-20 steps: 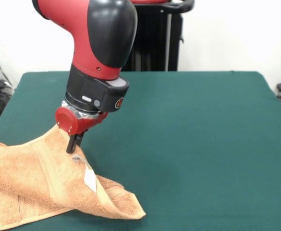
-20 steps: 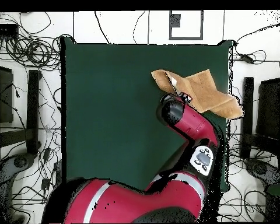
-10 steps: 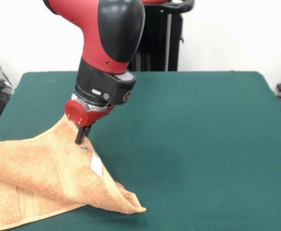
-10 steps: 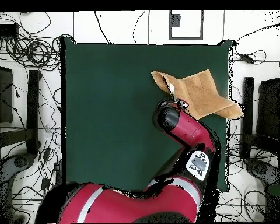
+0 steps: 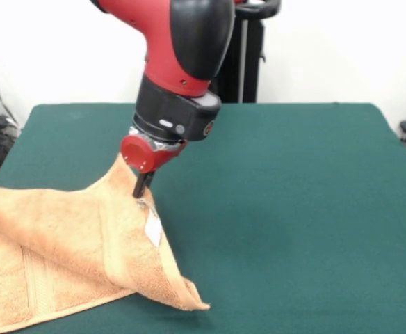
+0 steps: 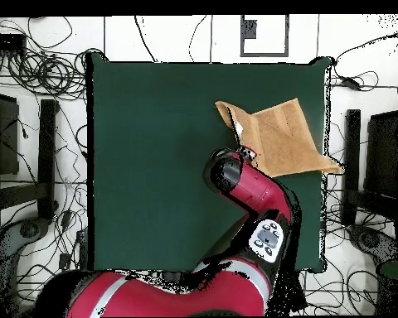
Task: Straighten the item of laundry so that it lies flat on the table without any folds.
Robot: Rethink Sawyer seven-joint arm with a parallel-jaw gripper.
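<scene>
Pinching a raised fold of the towel (image 5: 71, 257) near its white tag (image 5: 153, 229), the gripper (image 5: 143, 189) tents the cloth so it can be drawn open. Its remainder lies doubled at one corner of the table (image 5: 293, 209), overhanging the edge.

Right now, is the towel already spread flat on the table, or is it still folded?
Still folded. The towel rises in a tent to the gripper, which pinches its peak, and one layer drapes over another on the table.

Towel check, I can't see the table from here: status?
Gripper shut on towel edge, lifted in a peak. Towel partly folded, one corner past the table edge. Nothing in the way.
</scene>
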